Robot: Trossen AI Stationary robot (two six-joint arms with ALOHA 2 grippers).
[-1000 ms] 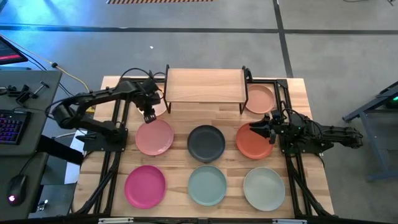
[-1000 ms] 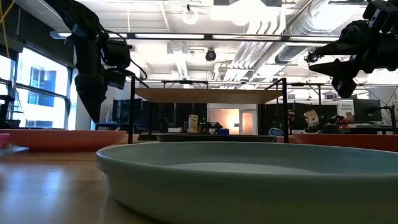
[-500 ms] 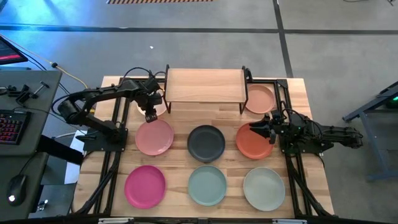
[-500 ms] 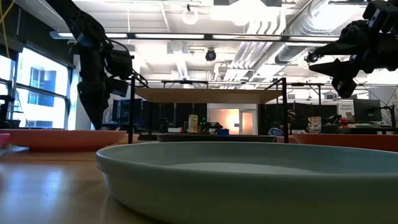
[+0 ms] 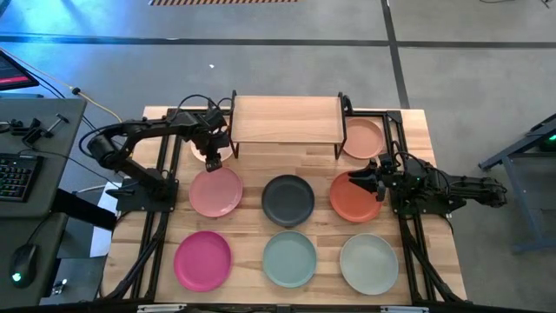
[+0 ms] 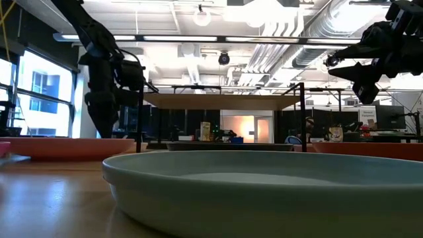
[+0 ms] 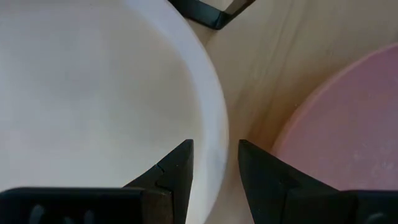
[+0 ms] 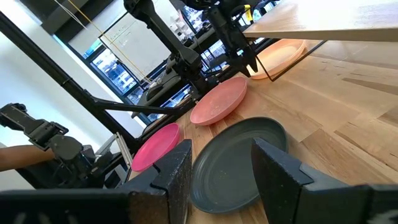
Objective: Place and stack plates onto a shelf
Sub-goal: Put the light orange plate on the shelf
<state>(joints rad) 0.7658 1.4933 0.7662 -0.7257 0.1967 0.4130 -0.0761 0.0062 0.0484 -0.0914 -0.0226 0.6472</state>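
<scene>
My left gripper point(image 5: 214, 157) is open over the near edge of an off-white plate point(image 5: 224, 149) lying left of the shelf point(image 5: 285, 119). In the left wrist view its fingers straddle the plate's rim point(image 7: 211, 118), one over the bowl, one outside beside the pink plate point(image 7: 348, 124). My right gripper point(image 5: 354, 180) hangs open above the terracotta plate point(image 5: 354, 198), clear of it in the low view point(image 6: 334, 61). The pink point(image 5: 215, 191), charcoal point(image 5: 288, 199), magenta point(image 5: 202, 259), teal point(image 5: 289, 258), pale point(image 5: 368, 263) and peach point(image 5: 362, 137) plates lie flat on the table. My left gripper has one finger point(image 7: 177, 165) inside the off-white plate's rim and one outside, coming from above and pointing down. Whether either finger touches the rim, I cannot tell. The plate lies flat on the table.
The shelf's black legs point(image 5: 232, 143) stand close to the left gripper, and its board is bare. Plates fill most of the table in front of the shelf. A desk with a keyboard point(image 5: 17, 174) stands beyond the table's left edge.
My left gripper has moved a little toward the shelf and the table's far edge and has come lower, over the off-white plate's rim. The right arm and all plates have kept still.
</scene>
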